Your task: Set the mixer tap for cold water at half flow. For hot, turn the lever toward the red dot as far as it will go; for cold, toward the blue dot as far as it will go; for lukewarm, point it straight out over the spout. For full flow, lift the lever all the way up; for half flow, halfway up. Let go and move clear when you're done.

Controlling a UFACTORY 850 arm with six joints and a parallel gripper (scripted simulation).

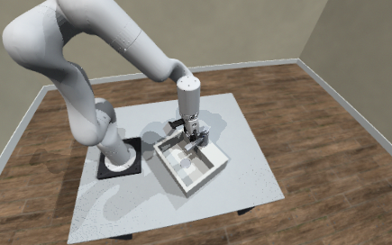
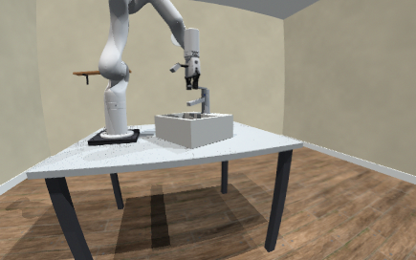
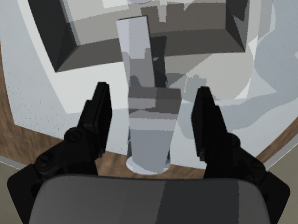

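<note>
A grey mixer tap (image 1: 202,138) (image 2: 205,99) (image 3: 150,137) stands at the back rim of a white sink basin (image 1: 217,167) (image 2: 194,129). Its spout (image 2: 193,102) (image 3: 137,39) reaches out over the basin, above the round drain (image 1: 186,163). My gripper (image 1: 193,133) (image 2: 192,86) (image 3: 152,99) is open and points straight down. It hangs just above the top of the tap, with one black finger on each side of it and nothing between them. I cannot make out the red and blue dots, and the lever's tilt is unclear.
The sink stands on a white table (image 1: 249,180) (image 2: 254,140). The arm's black base plate (image 1: 136,145) (image 2: 97,140) lies left of the sink. A small wooden shelf (image 2: 84,73) hangs on the back wall. Wooden floor surrounds the table.
</note>
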